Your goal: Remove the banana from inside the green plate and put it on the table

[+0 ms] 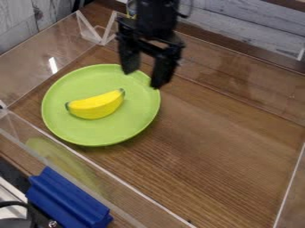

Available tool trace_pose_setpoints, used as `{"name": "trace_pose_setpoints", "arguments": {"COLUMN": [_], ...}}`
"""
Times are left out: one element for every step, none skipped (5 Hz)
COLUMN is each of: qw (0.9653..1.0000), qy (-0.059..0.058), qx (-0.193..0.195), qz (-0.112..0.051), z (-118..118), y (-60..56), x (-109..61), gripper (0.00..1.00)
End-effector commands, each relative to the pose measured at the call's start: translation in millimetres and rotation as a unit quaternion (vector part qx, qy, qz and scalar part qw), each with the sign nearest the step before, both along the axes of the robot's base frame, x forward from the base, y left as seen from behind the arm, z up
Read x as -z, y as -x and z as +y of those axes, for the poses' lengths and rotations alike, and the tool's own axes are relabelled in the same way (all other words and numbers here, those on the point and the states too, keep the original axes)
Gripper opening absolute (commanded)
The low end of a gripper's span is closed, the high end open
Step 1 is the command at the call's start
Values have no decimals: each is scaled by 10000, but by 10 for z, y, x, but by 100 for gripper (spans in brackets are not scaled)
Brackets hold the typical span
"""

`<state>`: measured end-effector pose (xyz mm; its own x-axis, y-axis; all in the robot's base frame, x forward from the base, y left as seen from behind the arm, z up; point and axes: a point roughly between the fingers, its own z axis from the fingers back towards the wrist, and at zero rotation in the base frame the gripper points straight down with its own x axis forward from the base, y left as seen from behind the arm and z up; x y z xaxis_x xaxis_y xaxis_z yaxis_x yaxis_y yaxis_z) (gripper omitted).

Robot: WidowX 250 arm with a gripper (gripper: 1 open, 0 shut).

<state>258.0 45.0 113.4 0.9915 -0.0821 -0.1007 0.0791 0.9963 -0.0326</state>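
The gripper, black and pointing downward, sits in the upper middle of the frame above the far right rim of the green plate. Its jaws stand wide apart with nothing between them, and they hold and touch nothing. The banana lies inside the plate, left of centre in the frame, well below and left of the fingertips. It is small, smooth and bright yellow, gently curved, with a darker tip pointing to the upper right. The plate rests on the wood-grain table.
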Motion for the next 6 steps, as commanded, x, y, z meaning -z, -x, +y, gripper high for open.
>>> {"name": "trace_pose_setpoints", "arguments": {"qw": [9988,9982,9984,9988,9992,9993], "qy": [-32,-16,10,39,85,123], "qx": [321,479,467,401,348,319], "qz": [-360,-363,-324,-268,-204,-141], "z": [221,359,408,440,472,515], "y": [71,124,118,109,104,96], "x": [-116,-37,51,129,209,281], "gripper": [100,100,100,100,100,100]}}
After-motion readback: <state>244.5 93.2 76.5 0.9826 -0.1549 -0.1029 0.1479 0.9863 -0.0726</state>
